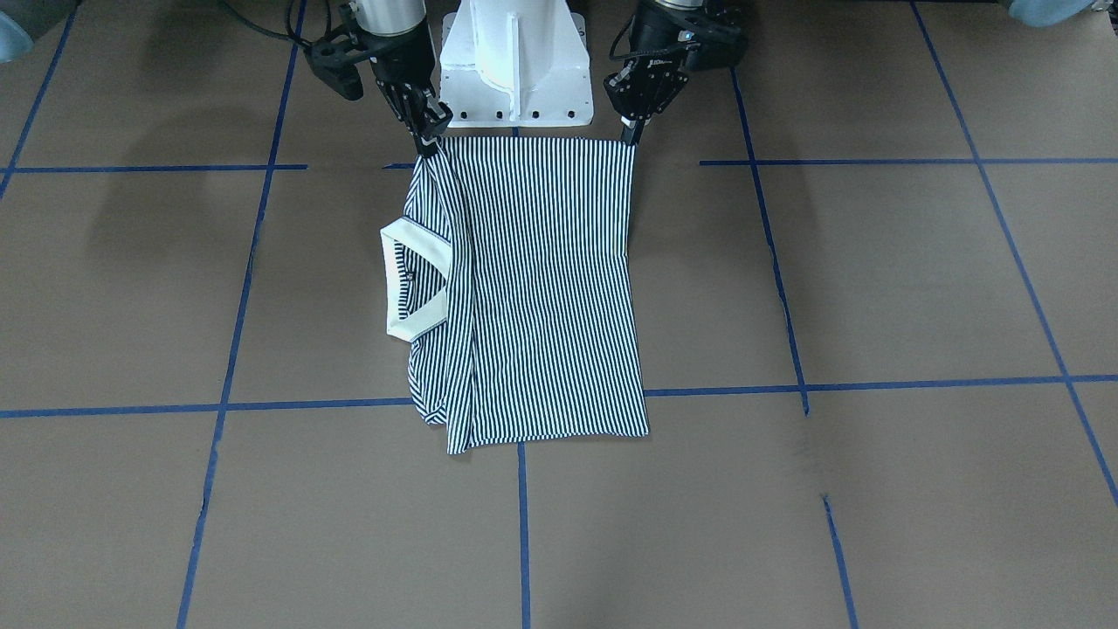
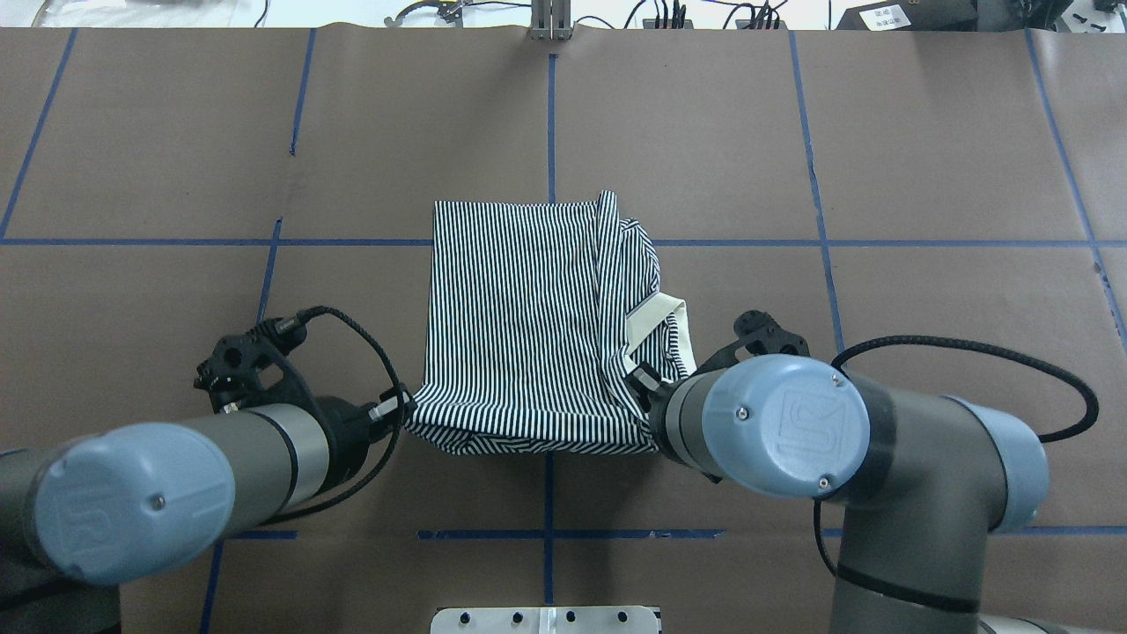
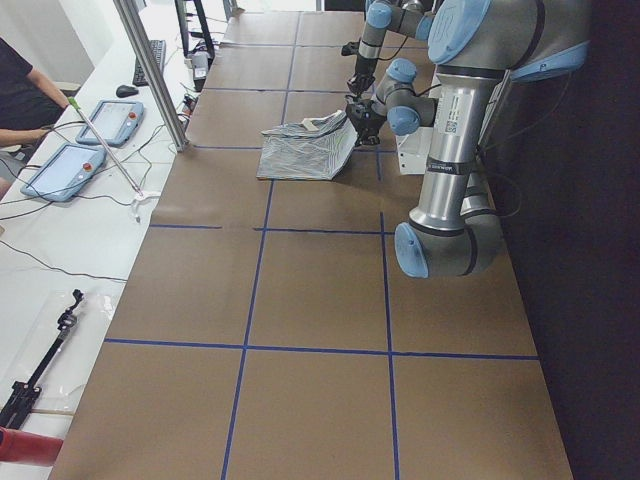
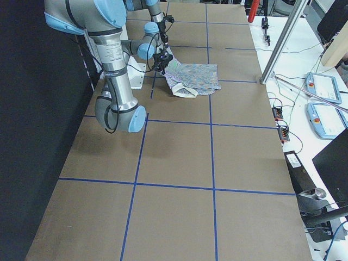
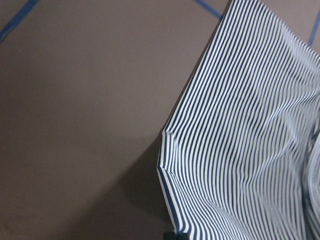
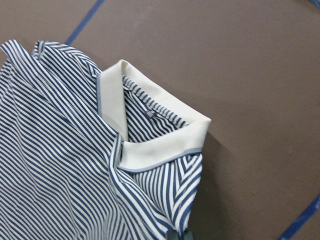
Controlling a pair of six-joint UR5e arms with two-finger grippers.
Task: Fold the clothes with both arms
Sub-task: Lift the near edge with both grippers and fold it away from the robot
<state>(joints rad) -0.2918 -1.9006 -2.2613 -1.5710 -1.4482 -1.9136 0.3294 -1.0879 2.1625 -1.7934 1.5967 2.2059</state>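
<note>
The striped polo shirt (image 1: 541,279) lies folded lengthwise on the brown table, its cream collar (image 1: 417,279) at the edge on my right. The edge nearest the robot's base is held by its two corners. My left gripper (image 1: 631,135) is shut on the plain corner, which shows at the bottom of the left wrist view as a pinched fold (image 5: 175,231). My right gripper (image 1: 430,140) is shut on the corner beside the collar (image 6: 165,145). Seen from overhead, the shirt (image 2: 519,326) spans between the left gripper (image 2: 401,410) and the right gripper (image 2: 643,387), and its far edge rests flat.
The white pedestal base (image 1: 515,61) stands just behind the held edge. Blue tape lines (image 1: 522,524) mark a grid on the table. Beyond the table's far side is a white desk with tablets (image 3: 85,140), a metal post (image 3: 150,70) and a person's arm (image 3: 20,100).
</note>
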